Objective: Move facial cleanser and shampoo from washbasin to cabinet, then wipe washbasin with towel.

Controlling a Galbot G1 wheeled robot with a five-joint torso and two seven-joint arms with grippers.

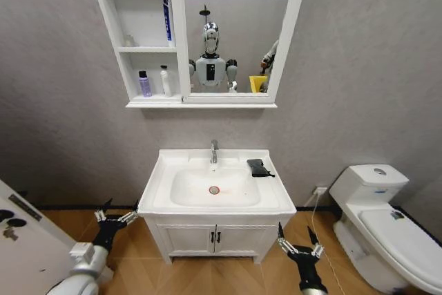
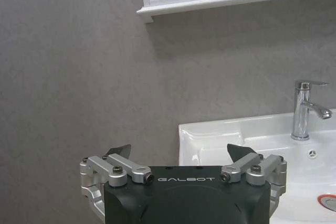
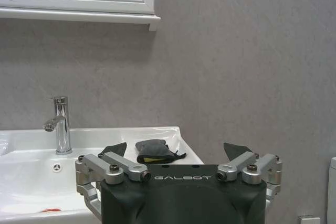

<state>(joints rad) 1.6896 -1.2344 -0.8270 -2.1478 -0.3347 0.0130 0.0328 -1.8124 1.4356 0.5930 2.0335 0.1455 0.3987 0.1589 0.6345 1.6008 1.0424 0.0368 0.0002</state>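
step: bottles on cabinet [image 1: 138, 39], wipe pending | both end effectors, left [image 1: 116, 217] and right [image 1: 298, 242], wide, empty, low | next: right reaches towel [image 1: 257, 167], 2 o'clock on washbasin [image 1: 160, 188]

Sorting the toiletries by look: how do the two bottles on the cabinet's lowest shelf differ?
The purple bottle is purple with a dark cap; the white bottle is white all over. The purple bottle stands left of the white bottle and looks slightly shorter. Both stand upright on the bottom shelf of the cabinet, apart from each other.
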